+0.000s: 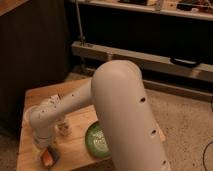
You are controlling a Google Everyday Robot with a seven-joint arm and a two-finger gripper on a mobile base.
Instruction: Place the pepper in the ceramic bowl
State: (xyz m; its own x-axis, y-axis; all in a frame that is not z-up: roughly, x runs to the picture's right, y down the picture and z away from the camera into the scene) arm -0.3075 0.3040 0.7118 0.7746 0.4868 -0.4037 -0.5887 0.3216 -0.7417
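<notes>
The pepper (48, 157) is a small orange-red piece lying on a blue-grey cloth (54, 160) at the front left corner of the wooden table (75, 145). My gripper (44, 148) hangs from the white arm (120, 100) directly over the pepper, at or just above it, and most of it shows in front of the wrist. The green ceramic bowl (96, 140) sits on the table to the right of the gripper, partly hidden by the arm, and looks empty.
A translucent plastic cup (29, 117) stands at the table's left edge behind the wrist. A small pale object (64, 129) stands between the gripper and the bowl. Dark shelving and a metal rail (150, 57) run behind the table.
</notes>
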